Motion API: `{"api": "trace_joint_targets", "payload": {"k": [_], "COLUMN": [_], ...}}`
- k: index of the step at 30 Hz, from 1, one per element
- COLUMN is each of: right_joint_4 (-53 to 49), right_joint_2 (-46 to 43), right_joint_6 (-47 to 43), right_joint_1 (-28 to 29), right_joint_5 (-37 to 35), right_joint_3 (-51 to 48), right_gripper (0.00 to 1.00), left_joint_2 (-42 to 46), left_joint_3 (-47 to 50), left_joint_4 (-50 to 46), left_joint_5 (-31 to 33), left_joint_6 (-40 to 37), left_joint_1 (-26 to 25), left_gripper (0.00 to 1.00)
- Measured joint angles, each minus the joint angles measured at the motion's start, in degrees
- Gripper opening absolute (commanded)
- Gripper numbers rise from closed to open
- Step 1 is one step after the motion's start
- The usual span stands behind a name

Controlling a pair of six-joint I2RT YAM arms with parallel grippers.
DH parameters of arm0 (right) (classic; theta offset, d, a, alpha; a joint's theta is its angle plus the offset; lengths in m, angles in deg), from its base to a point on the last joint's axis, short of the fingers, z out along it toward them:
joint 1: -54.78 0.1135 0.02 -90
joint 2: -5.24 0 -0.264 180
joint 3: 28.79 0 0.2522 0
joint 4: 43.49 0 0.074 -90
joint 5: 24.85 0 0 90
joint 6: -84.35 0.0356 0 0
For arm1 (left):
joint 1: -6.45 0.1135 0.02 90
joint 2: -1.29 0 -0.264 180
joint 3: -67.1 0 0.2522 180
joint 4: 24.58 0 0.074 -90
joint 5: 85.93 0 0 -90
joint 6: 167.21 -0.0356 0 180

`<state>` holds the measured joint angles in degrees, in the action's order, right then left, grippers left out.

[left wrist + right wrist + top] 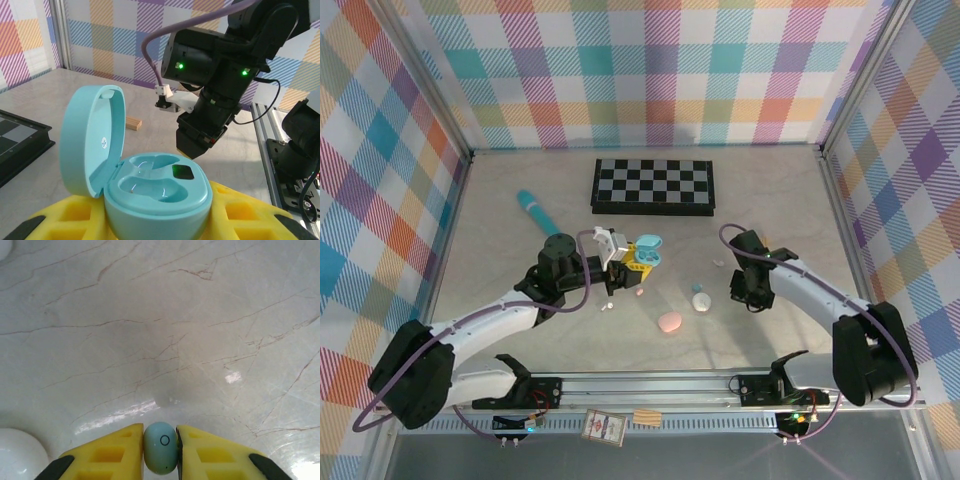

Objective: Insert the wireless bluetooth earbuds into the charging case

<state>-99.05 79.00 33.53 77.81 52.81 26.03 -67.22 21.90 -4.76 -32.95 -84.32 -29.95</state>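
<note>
I see a glossy, smooth pale blue plastic charging case [157, 192] and a smooth pale blue plastic earbud [160, 441]. The veined marble-look table [175, 340] shines with reflections; the yellow plastic fingers [112, 455] look matt.

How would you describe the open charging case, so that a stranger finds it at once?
Start at the chessboard at the far side of the table. Just in front of it, the left gripper holds the charging case between its yellow fingers. It is pale blue with its lid standing open, unlike the pink case and the white case lying loose nearby.
</note>
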Motion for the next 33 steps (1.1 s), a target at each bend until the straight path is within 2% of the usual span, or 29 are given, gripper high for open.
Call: {"api": "trace_joint_targets", "payload": {"k": [7,16,24,33], "right_joint_4": [1.62,6.05,13.77,19.98], "right_joint_2": [-8.9,-18.97,-22.25,-20.79], "right_joint_6": [-2.1,-10.93,-17.27,-21.35], "right_joint_1": [5.05,13.44,15.32,15.32], "right_joint_5": [-1.38,-1.01,8.46,21.55], "right_joint_3": [0.15,4.39,7.93,9.49], "right_gripper": [0.24,0.24,0.23,0.23], "left_joint_2": [-3.63,-6.69,-6.88,-6.88], "left_joint_3": [-0.57,-2.93,-4.0,-5.22], "left_joint_4": [2.91,4.17,4.04,4.07], "left_joint_5": [0.0,-0.59,-3.3,-6.75], "left_joint_6": [0.22,0.5,1.64,2.71], "left_joint_1": [-0.63,-1.16,-1.9,-2.43], "left_gripper": [0.28,0.28,0.28,0.28]}}
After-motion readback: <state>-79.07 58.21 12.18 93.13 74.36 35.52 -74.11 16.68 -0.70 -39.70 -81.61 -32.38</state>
